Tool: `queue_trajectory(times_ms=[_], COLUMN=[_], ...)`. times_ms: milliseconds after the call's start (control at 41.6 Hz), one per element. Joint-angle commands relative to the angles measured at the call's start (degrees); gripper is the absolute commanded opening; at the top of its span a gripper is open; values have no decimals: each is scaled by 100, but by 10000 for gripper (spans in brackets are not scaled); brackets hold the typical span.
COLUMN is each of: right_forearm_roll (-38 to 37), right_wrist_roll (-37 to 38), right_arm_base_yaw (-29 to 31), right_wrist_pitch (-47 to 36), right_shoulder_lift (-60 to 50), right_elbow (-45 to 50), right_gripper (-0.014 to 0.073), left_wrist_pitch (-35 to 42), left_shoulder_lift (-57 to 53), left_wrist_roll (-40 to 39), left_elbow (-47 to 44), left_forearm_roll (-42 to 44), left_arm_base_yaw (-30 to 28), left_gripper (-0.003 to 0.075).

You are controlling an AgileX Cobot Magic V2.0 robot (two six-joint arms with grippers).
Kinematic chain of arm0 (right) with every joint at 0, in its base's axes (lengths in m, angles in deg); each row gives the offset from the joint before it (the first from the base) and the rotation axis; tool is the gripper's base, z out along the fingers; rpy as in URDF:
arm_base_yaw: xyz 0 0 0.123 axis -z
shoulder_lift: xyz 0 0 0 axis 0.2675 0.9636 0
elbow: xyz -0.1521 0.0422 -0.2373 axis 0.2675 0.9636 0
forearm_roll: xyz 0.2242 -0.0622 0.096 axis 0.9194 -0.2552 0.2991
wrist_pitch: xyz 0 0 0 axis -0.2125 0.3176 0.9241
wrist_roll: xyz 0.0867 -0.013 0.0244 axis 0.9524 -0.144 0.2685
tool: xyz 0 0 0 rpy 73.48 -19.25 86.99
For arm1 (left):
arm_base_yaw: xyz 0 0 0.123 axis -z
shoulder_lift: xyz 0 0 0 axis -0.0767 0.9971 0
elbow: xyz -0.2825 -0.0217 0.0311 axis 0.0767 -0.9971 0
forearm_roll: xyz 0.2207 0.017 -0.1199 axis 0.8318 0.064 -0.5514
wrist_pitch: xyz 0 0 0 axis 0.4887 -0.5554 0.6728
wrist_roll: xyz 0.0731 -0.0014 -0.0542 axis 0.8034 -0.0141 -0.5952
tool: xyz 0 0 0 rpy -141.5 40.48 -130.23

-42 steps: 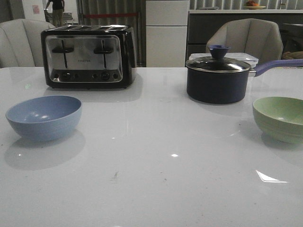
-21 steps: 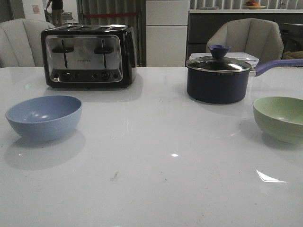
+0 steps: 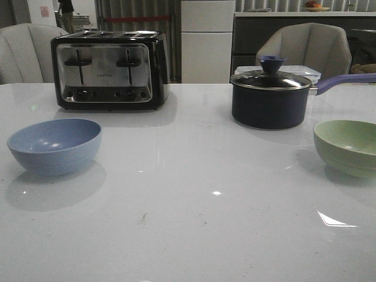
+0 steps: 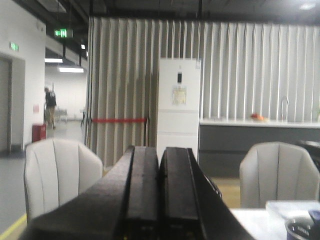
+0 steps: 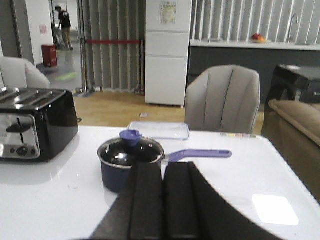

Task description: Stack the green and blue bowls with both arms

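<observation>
Left gripper (image 4: 160,200): fingers are pressing together with nothing between them; the wrist camera is looking level across the room, so the arm is sitting high and back, out of the front view.
Right gripper (image 5: 162,205): fingers are likewise lying flat against each other, empty, and facing the saucepan (image 5: 131,162) from the near side.
Blue bowl (image 3: 54,145): it is sitting upright on the robot's left side of the white table (image 3: 194,235), near the edge of the front view, in front of the toaster (image 3: 109,69).
Green bowl (image 3: 348,147): it is sitting upright on the far right, partly cut off by the picture's edge, in front of and to the right of the saucepan, whose handle is reaching out beyond it.
Step in hand: judging by both bowls lying untouched and well apart, the task is only beginning; neither arm is reaching yet.
Next move: each gripper is likely needing to spread its fingers and come down on the rim of the bowl on its own side.
Open room: the middle of the table between the bowls is offering a wide, bare stacking spot.
Edges to mind: the saucepan and its handle are crowding the green bowl's far side; the toaster is standing behind the blue one.
</observation>
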Motion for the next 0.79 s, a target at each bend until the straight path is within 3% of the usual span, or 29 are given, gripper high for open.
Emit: queue_trajectory(times_ms=[0,385,770], right_forearm_roll=[21,21,21], right_wrist_roll=[0,0,0], right_arm_base_yaw=[28,28,28], right_wrist_pitch=[100,1584,1800], right_shoulder_lift=[543,2154,2982], right_elbow=[-434,-493,-483], right_gripper=[52,52,52], left_wrist_pitch=[-220,-1801,-2064], left_shoulder_lift=[489,1791,2640], left_wrist_roll=[-41,-41,-41], left_elbow=[518,638,638], left_forearm_roll=[-2,-2,-2], left_arm_base_yaw=[-4,-4,-4], left_gripper=[93,93,93])
